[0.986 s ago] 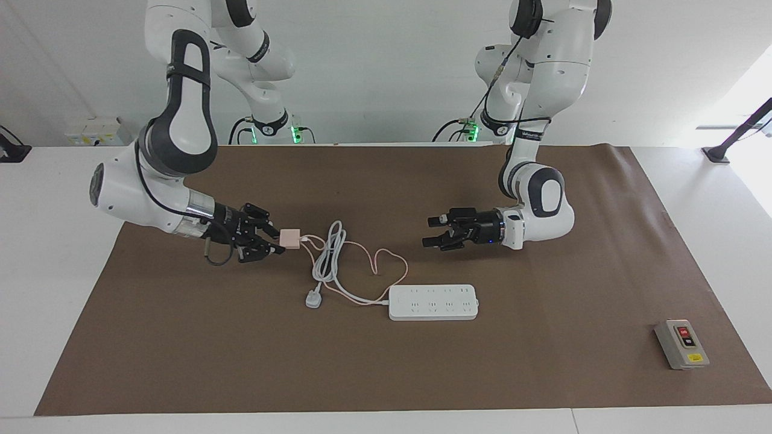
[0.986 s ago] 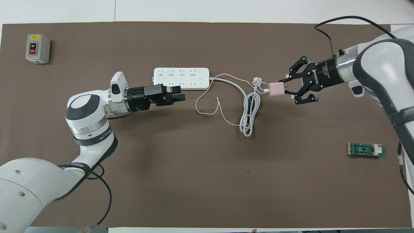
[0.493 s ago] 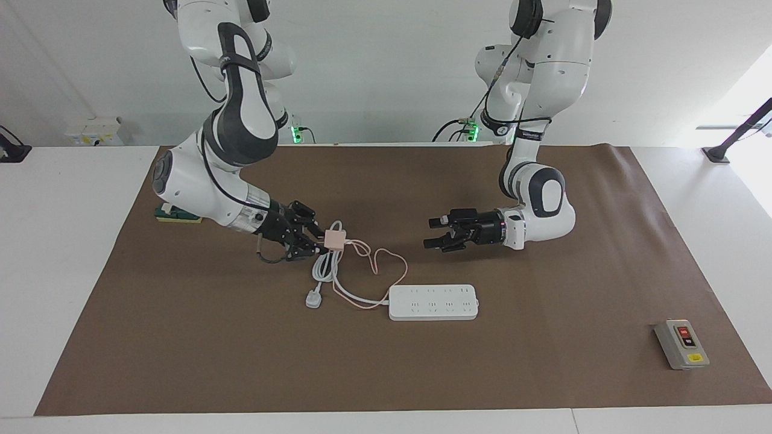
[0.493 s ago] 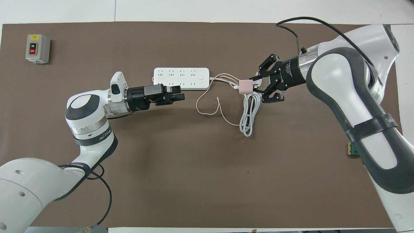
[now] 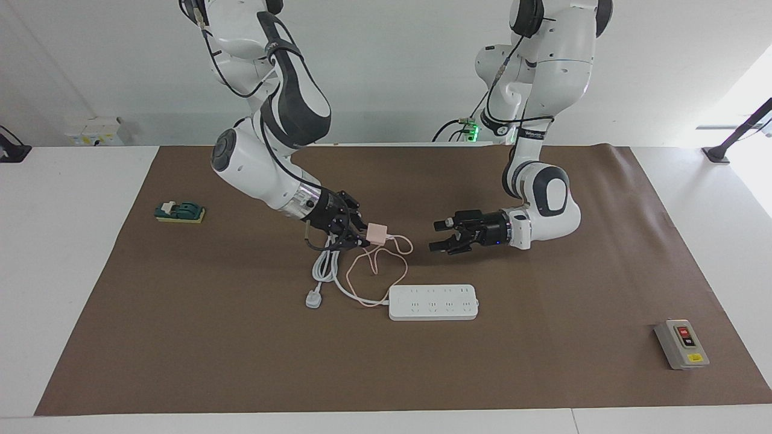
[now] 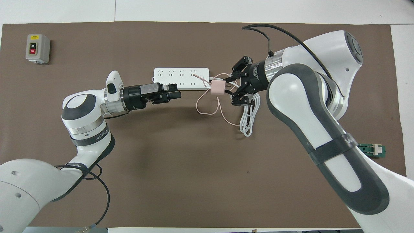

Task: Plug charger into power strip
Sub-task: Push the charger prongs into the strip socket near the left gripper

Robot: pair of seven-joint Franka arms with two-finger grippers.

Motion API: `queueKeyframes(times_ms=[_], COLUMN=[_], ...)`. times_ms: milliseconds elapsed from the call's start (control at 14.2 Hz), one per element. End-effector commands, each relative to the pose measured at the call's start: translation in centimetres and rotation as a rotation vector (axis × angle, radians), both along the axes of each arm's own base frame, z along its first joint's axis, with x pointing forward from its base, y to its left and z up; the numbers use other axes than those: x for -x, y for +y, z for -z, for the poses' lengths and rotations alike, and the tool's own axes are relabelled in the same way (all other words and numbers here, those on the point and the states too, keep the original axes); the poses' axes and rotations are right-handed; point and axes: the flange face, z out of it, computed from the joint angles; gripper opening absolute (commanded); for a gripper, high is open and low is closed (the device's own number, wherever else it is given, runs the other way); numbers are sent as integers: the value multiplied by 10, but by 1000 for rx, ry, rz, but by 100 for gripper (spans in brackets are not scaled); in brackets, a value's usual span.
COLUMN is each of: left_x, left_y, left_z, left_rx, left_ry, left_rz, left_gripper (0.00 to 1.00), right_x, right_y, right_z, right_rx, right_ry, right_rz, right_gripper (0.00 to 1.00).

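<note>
The pale pink charger (image 5: 377, 232) (image 6: 217, 87) is held in my right gripper (image 5: 363, 235) (image 6: 228, 88), which is shut on it. It hangs above the mat, over its own thin pink cable (image 5: 377, 265) (image 6: 207, 111), near the corded end of the power strip (image 5: 433, 302) (image 6: 181, 77). The strip lies flat on the brown mat, sockets up. My left gripper (image 5: 439, 235) (image 6: 175, 91) is open and empty, pointing at the charger from the left arm's end, over the mat nearer to the robots than the strip.
The strip's thick white cord (image 5: 325, 265) (image 6: 249, 119) lies coiled under the right gripper and ends in a white three-pin plug (image 5: 312, 298). A grey button box (image 5: 681, 343) (image 6: 38, 48) sits near the mat's corner. A green block (image 5: 180, 211) (image 6: 372, 149) lies at the right arm's end.
My right arm has carried the charger from the right arm's end toward the strip and the left gripper, dragging the pink cable. The left gripper has drawn back slightly.
</note>
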Motion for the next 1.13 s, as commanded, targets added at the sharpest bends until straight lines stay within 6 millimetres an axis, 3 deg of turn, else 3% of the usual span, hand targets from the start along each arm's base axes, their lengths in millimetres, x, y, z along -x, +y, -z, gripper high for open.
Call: queueKeyframes(times_ms=[0,211,634,775,1056], left_x=[10,11,12,13,15], left_y=[-7,-11,-15,-19,-24], left_z=[-3,-4,-1,-4,-4], left_rx=[-21,-22,-38,-35,-29], left_ry=[-15,-23,-29,-30,-30], left_rz=[-2,5,8,15,25], left_gripper=[100,100,100,100,100], right_x=[5,13,6,8,7], right_y=[5,13,23,36,36], right_z=[-5,-5,16,18,19], right_rx=[-7,-30,-76,-70,-72], right_ry=[-9,-85,-95,-113,-110], right_rz=[-12,-147,-154,-157,-158], right_gripper=[0,0,0,0,0])
